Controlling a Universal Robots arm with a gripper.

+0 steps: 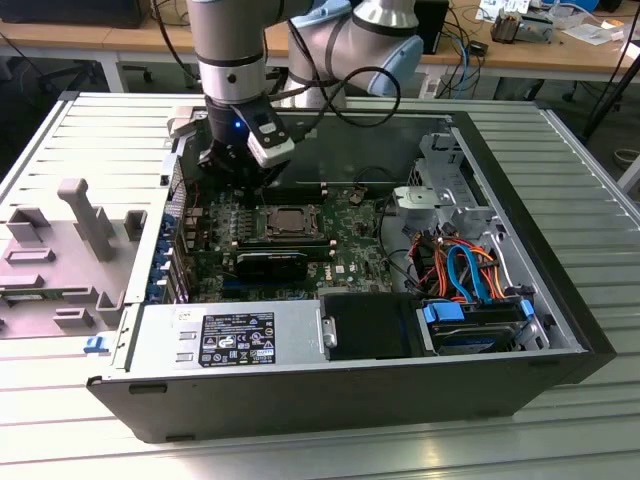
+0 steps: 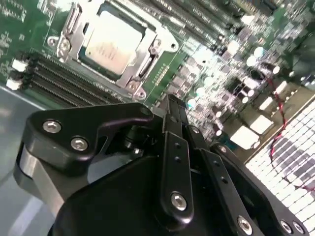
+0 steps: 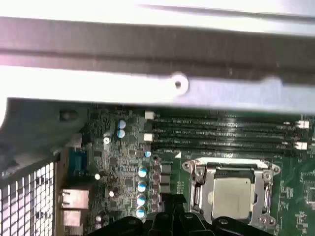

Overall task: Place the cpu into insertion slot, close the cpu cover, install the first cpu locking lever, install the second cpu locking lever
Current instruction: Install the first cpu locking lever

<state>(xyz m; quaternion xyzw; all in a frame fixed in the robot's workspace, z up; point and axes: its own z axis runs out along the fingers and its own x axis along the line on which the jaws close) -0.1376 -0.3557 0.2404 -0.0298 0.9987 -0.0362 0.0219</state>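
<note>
In the exterior view, nearest the camera, a grey power supply box point(image 1: 228, 337) lies along the front edge of the open computer case point(image 1: 300, 400), with blue drive caddies point(image 1: 470, 322) and orange and blue cables point(image 1: 463, 265) toward the exterior view's right. The case lies on its side on a slatted metal table point(image 1: 590, 410).

Beyond the power supply is the green motherboard point(image 1: 350, 250). Near its middle the cpu point(image 1: 290, 220) sits in the insertion slot point(image 1: 262, 232), its dull silver top facing up. The cpu cover point(image 1: 317, 215) lies closed around it as a silver frame; in the second wrist view the frame point(image 2: 147, 51) borders the chip point(image 2: 112, 43), and the first wrist view shows the same point(image 3: 231, 195). The long black memory slots point(image 3: 221, 132) run beside the socket.

Further back, the end effector point(image 1: 232, 160) hangs from the arm just behind the socket, toward the exterior view's left, above the board's rear corner. In the second wrist view its black fingers point(image 2: 173, 147) stand close together with nothing between them, clear of the cpu.

Past the case, desks point(image 1: 500, 50) with loose cables cross the background.
</note>
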